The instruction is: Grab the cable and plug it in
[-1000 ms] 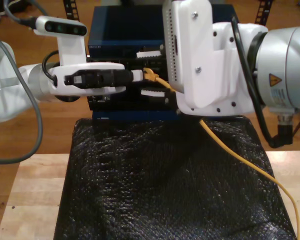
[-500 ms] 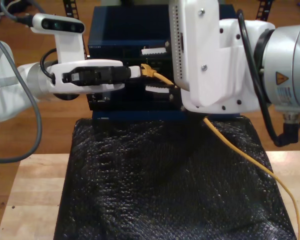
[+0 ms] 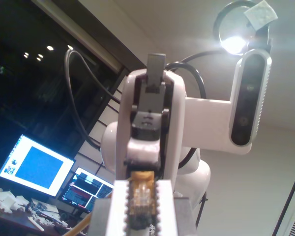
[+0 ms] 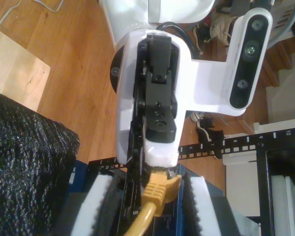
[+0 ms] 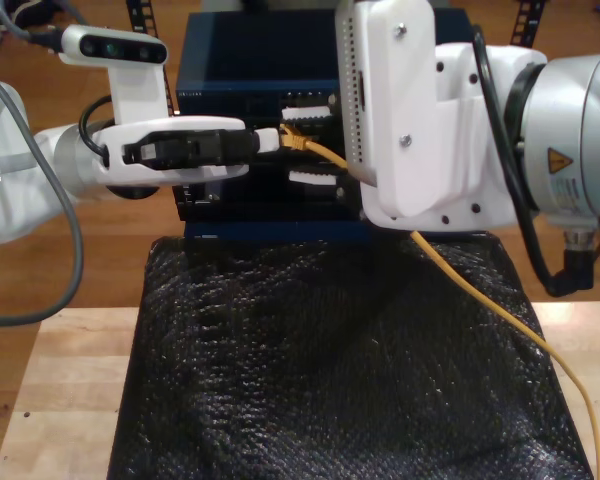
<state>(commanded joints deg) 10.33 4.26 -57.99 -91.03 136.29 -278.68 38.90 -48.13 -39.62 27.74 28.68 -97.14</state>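
The yellow-orange cable (image 5: 480, 300) runs from the exterior view's lower right up over the black mat to its plug (image 5: 293, 137), held in front of the blue box (image 5: 240, 60). My first gripper (image 5: 270, 143) reaches in from the exterior view's left and is shut on the clear plug (image 3: 140, 196). My second gripper (image 5: 308, 138) comes from the exterior view's right. Its pads (image 4: 103, 206) stand apart on either side of the yellow boot (image 4: 157, 189), with gaps on both sides.
The blue box stands behind a black mesh-textured mat (image 5: 330, 380) on a wooden table (image 5: 60, 380). Black arm cables (image 5: 520, 220) hang by the second arm. A black rack rail (image 4: 265, 142) stands on the wooden floor beyond.
Both grippers have stayed at about the same height with the plug, which still sits about where it was against the blue box's front. The second arm has shifted slightly toward the exterior view's left.
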